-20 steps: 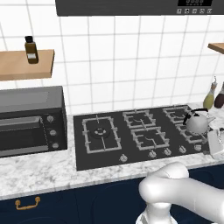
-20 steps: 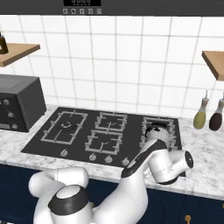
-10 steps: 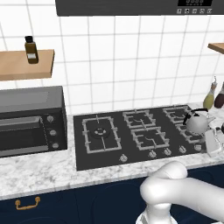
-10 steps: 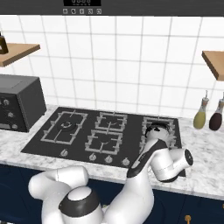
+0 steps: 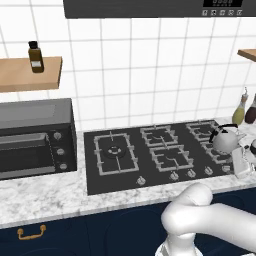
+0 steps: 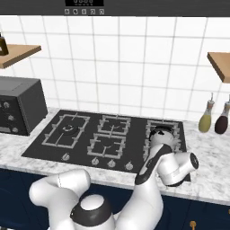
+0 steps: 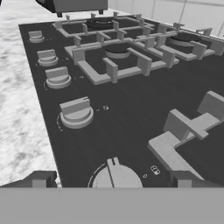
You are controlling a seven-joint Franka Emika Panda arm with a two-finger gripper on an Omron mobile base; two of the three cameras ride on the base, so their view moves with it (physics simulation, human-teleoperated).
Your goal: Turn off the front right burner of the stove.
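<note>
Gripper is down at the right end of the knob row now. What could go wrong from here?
1. Wrong knob: the gripper straddles the end knob, and four alike sit in the same row; the next knob is close.
2. The finger tips stand wide of the knob, so closing off-centre could slip.
3. The kettle on the stove stands just behind the hand; a swing may knock it.

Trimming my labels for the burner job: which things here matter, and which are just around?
Job:
stove
front right burner
knobs
pincer, over the nearest knob

Just around:
kettle
oven
bottles
shelf bottle
</note>
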